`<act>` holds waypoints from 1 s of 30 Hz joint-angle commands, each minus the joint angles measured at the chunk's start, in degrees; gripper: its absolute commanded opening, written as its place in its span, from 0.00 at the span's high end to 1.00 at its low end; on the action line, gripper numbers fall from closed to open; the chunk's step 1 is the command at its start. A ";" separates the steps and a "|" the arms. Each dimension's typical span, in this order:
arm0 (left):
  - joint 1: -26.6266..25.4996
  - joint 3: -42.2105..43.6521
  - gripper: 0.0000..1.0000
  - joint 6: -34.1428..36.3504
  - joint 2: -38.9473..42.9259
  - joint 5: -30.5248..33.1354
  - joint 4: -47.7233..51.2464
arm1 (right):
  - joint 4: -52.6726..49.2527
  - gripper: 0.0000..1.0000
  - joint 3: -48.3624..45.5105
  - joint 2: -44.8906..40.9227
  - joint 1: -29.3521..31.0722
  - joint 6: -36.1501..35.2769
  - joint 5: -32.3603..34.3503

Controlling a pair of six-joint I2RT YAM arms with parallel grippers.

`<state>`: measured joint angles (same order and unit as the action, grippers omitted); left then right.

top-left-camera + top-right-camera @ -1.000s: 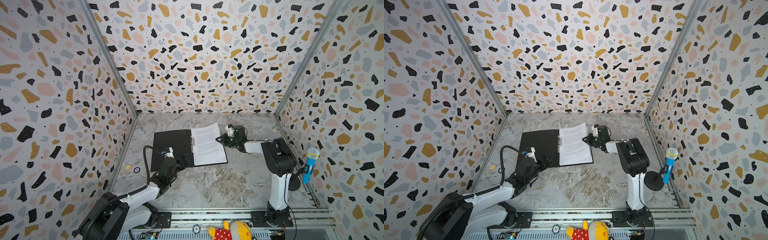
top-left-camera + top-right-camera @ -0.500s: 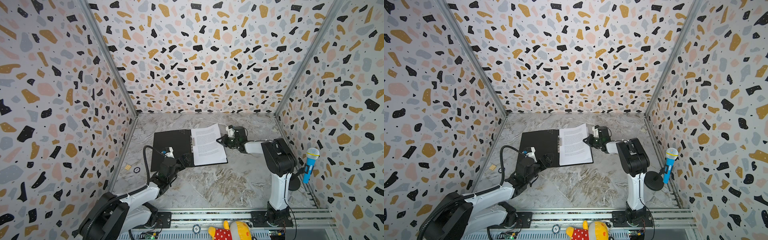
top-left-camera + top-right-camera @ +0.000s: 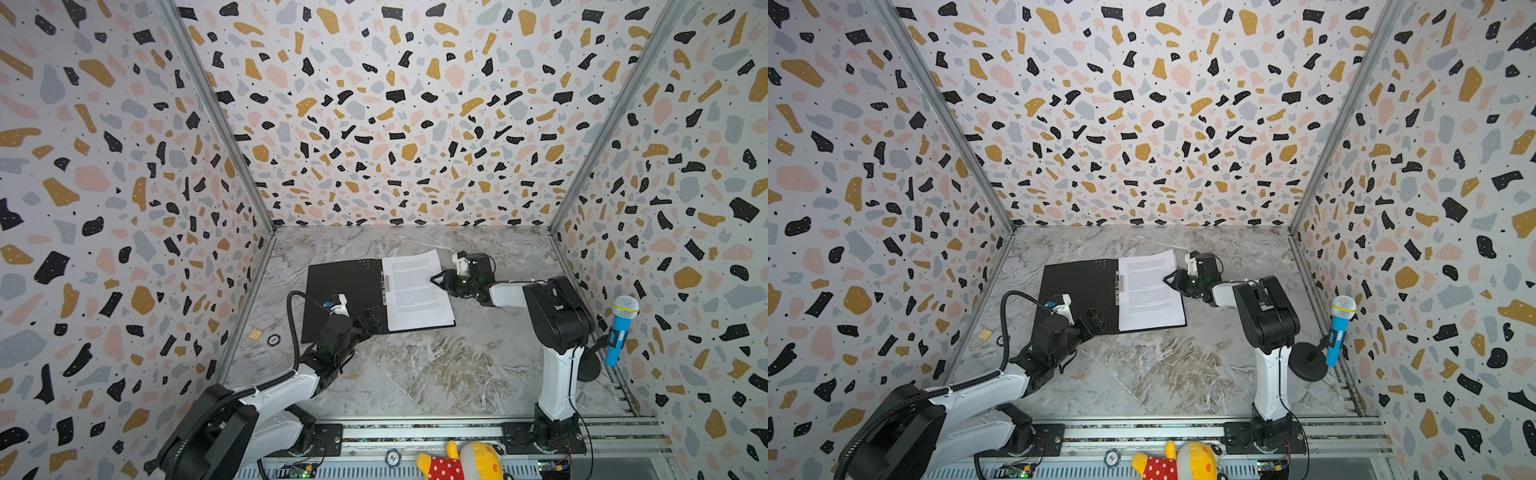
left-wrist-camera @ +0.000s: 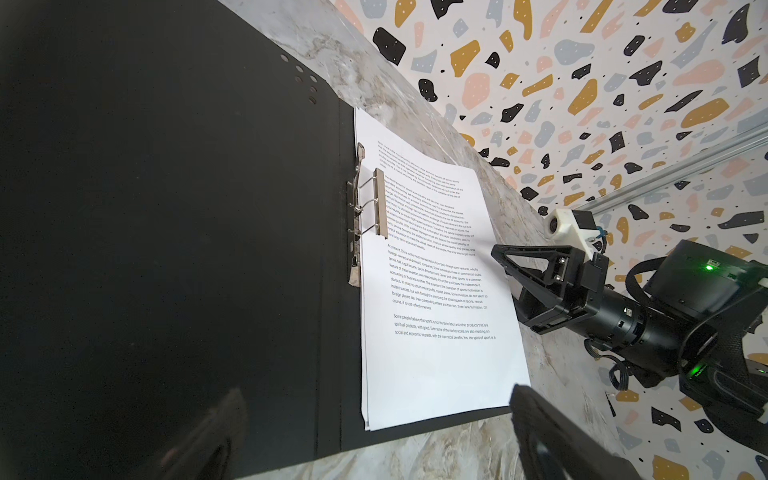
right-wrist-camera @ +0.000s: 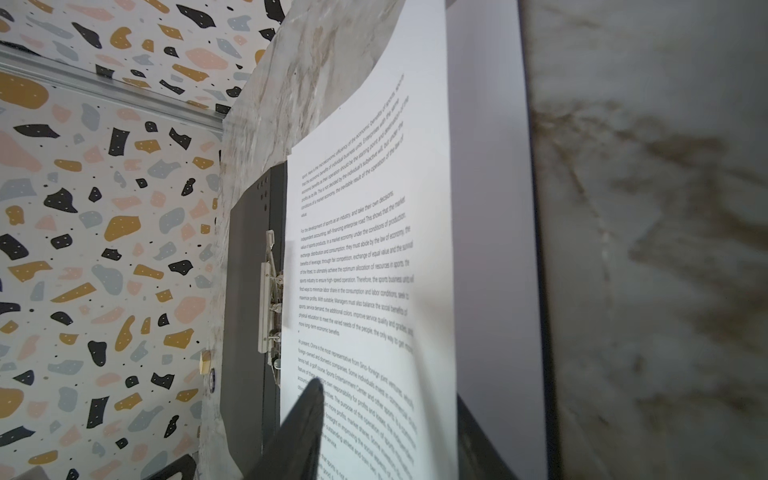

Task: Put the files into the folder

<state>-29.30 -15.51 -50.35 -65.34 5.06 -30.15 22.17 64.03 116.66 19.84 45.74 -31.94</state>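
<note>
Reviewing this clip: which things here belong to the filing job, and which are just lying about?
Belong: the folder, lying open; the files, lying on one half of it; its metal spine clip.
Lying about: blue toy microphone; red-and-yellow plush toy; small wooden block; round token beside it.

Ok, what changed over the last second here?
The right gripper opened its fingers, letting go of the right edge of the top sheet; they now straddle that edge. The left gripper stayed open over the black folder, and the top sheet's raised far right corner settled a little lower.
</note>
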 commanded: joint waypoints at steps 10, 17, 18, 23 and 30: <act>0.46 0.70 0.00 0.04 -0.57 0.04 -2.89 | -10.72 0.25 2.45 -6.16 -1.18 -7.34 4.63; 0.47 -1.35 0.01 0.33 -2.62 -1.05 -3.42 | -11.63 0.22 -0.76 -9.22 -3.98 -9.91 6.10; 0.49 -1.98 0.00 0.71 -3.32 -1.34 -3.48 | -11.52 0.22 -1.43 -9.66 -4.30 -10.28 6.10; 1.58 -5.12 0.00 2.49 -8.27 -4.97 -5.77 | -11.05 0.21 -4.59 -11.49 -5.38 -11.93 6.49; 3.43 -14.11 0.01 8.48 -18.89 -9.89 -5.82 | -8.75 0.21 -7.90 -12.68 -6.60 -13.02 4.99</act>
<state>-26.79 -26.24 -45.91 -81.43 -1.67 -33.23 12.51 56.71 106.91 13.69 34.26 -26.17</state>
